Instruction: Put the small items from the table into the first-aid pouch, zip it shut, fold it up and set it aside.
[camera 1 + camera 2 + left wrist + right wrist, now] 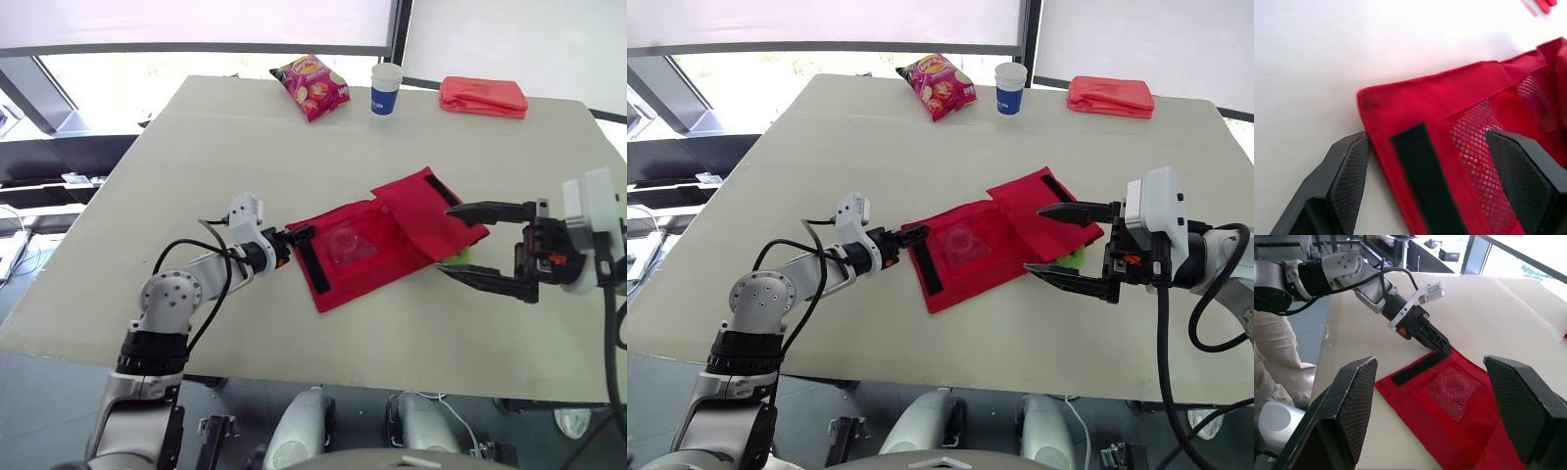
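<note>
My left gripper (296, 238) sits at the left end of the red first-aid pouch (392, 235). Its fingers are spread, straddling the corner by the black fastening strip (312, 262), and they pinch nothing. The pouch lies opened out on the middle of the pale table (196, 147). Its long axis runs across me, from near-left to far-right, with the mesh pocket (351, 240) facing up and the right flap partly turned over. A small green item (460, 256) peeks out at the pouch's right edge, just beside my right gripper (444, 239). That gripper hangs wide open and empty, so I judge the right arm the one to take the item. Along the far edge stand a snack bag (312, 86), a paper cup (385, 88) and a folded red bundle (483, 96), well apart from the pouch. Bright windows lie beyond.
</note>
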Controlling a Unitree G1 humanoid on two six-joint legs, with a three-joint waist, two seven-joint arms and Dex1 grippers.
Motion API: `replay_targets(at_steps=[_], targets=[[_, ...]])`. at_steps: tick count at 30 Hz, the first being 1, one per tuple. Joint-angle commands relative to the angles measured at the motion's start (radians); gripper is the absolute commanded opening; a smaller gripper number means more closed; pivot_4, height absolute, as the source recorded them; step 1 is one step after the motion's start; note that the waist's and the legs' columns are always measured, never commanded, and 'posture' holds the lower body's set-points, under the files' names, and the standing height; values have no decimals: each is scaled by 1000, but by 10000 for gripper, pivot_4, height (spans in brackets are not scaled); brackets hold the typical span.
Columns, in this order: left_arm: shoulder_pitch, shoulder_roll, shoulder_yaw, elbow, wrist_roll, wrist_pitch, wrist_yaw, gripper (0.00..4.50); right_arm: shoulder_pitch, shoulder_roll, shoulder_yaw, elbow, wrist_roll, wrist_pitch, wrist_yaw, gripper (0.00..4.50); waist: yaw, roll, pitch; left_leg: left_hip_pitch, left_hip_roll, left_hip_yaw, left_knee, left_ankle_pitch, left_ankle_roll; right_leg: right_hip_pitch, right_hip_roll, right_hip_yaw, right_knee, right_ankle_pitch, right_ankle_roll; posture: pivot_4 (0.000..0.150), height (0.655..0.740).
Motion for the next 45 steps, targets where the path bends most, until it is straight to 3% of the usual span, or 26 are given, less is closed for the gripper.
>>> replay_targets(at_steps=[1,6,15,16,17,18,20,25,27,30,34,39,43,45], targets=[[30,-41,54,-69,-121,57,-45,39911,13,-19,-58,-41,31,-1,-20,37094,0,0,0,0,0,0,0,0,0,0,0,0,0,0,0,1500,7400],[133,-78,88,-173,-238,66,-8,39911,36,-27,-74,-56,48,0,-42,37094,-7,-1,1,0,1,-1,0,0,0,0,-1,0,0,1,2,1500,7400],[289,-132,59,-312,-300,26,69,39911,62,-41,-93,-68,72,5,-65,37094,-5,-1,1,0,1,-1,0,0,-1,0,-2,0,0,-1,-1,1500,7400],[299,-138,59,-314,-315,19,74,34667,65,-42,-94,-68,72,5,-68,38254,-4,-1,1,0,1,-1,0,0,-1,0,-2,0,0,-1,-1,1500,7400],[305,-132,59,-311,-312,21,65,34089,67,-43,-94,-68,73,6,-70,38254,-4,-1,1,0,1,-1,0,0,-1,0,-2,0,0,-1,-1,1500,7400],[308,-125,60,-306,-309,23,55,28460,69,-44,-94,-68,73,6,-71,38254,-4,-1,1,0,1,-1,0,0,0,0,-2,0,0,-1,-1,1500,7400],[306,-102,62,-293,-312,36,30,22426,70,-45,-96,-66,73,7,-70,38254,-4,-1,1,0,1,-1,0,0,-1,0,-1,0,0,-1,-1,1500,7400],[222,89,52,-177,-250,177,-229,793,73,-38,-87,-56,56,-5,-69,38254,-5,-1,1,0,1,-1,0,0,0,0,0,0,0,-1,-2,1500,7400],[160,210,29,-111,-155,236,-421,188,71,-34,-83,-56,53,-8,-71,38254,-8,-1,1,0,1,-1,0,0,0,0,0,-1,0,-1,-2,1500,7400],[-66,401,-124,153,185,140,-809,188,80,-33,-90,-59,47,-13,-74,38254,-8,-1,1,0,0,-1,0,0,0,0,7,-4,0,-1,-2,1500,7400],[-282,375,-263,442,456,7,-1061,188,96,-29,-102,-70,48,-14,-91,38254,-6,-1,1,1,0,3,0,0,1,0,10,-2,-1,-1,-2,1500,7400],[-457,264,-283,769,696,-156,-1169,188,103,-26,-100,-77,48,-16,-107,38254,-6,-6,4,-3,0,2,0,-1,2,-2,8,-2,-2,0,0,1500,7400],[-458,242,-214,824,734,-126,-1206,188,103,-24,-94,-73,43,-19,-107,38254,-13,-9,5,-3,2,2,0,-1,2,-3,5,-1,-2,1,3,1500,7400],[-400,240,-156,753,699,-59,-1211,6690,106,-21,-93,-68,37,-23,-103,38254,-13,-9,5,-3,3,1,0,-1,2,-4,3,1,-1,1,3,1500,7400]])
